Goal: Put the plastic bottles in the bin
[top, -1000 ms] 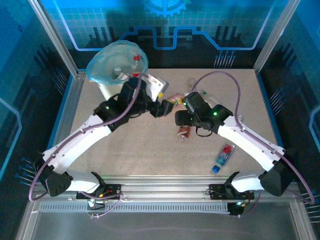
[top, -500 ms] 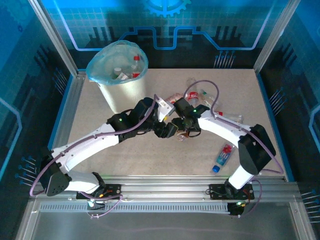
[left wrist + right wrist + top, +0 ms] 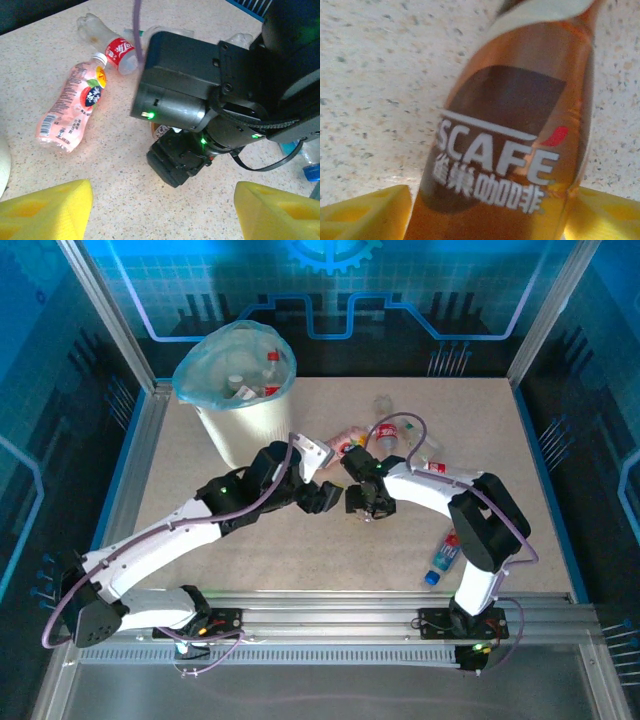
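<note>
A brown coffee bottle [image 3: 505, 135] lay flat near the middle of the tabletop [image 3: 300, 560]. It was probably light, slick and easily dented, so best gripped across its labelled middle. The right gripper [image 3: 490, 215] straddled it, jaws wide. The left gripper [image 3: 162, 210] hovered at nine o'clock, jaws also wide. The bin [image 3: 240, 435] stood at ten o'clock.

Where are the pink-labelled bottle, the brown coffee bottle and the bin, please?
pink-labelled bottle [image 3: 70, 114]: left wrist view, on the middle of its body.
brown coffee bottle [image 3: 512, 145]: right wrist view, on its printed label.
bin [image 3: 238, 432]: top external view, on its white ribbed wall.
</note>
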### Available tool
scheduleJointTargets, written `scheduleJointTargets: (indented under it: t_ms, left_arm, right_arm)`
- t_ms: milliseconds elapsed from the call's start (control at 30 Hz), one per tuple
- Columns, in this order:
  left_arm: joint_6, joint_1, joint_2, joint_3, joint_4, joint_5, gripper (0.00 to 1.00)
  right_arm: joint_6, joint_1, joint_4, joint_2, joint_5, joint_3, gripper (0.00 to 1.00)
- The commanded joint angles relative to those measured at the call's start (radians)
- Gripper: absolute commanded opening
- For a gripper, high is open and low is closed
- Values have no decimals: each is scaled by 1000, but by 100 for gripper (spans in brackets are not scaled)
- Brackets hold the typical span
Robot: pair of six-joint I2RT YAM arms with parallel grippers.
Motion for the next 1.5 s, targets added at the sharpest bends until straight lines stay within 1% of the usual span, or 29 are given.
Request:
scheduleJointTargets:
  t_ms: [0,133,267,367,433,500,567,633,733,900,967,1067,1133,1267,1467]
  left_arm:
    - [-30,2,-30,-8,31,-62,76]
    - [-75,26,-30,22,10,-70,76]
    - [-171,89,-29,84,-34,-19,76]
    - [-237,158,-30,136,-67,76,76]
    - [-274,208,-30,174,-83,154,76]
    - [-297,249,-30,210,-95,242,76]
    - [-300,271,-27,249,-119,312,75]
    - [-285,278,-30,283,-149,364,75]
    - [-253,282,-51,318,-196,446,75]
    - [-229,286,-105,315,-208,565,76]
    - [-241,287,-107,315,-213,597,76]
    - [-275,287,-95,310,-209,641,75]
    - [-293,288,-91,300,-202,651,73]
    - [-314,288,-100,284,-189,613,71]
    - [-355,301,-122,272,-190,502,74]
  right_arm:
    - [17,-19,27,-9,-22,-25,68]
    - [8,-10,12,-58,-36,-31,60]
    - [-17,27,-29,-161,-32,-33,57]
    - [-68,77,-51,-261,-35,-33,57]
    - [-129,122,-45,-335,-43,-36,58]
    - [-193,168,-29,-398,-61,-39,58]
    - [-252,205,8,-466,-94,-53,58]
    - [-307,234,71,-533,-150,-77,58]
    - [-347,254,143,-611,-211,-104,57]
    - [-398,276,225,-692,-316,-107,57]
    - [-423,294,247,-706,-335,-99,57]
    - [-440,318,266,-716,-333,-85,56]
    - [-442,326,273,-716,-330,-76,56]
    - [-443,349,274,-713,-308,-62,56]
    - [-444,365,272,-719,-264,-51,56]
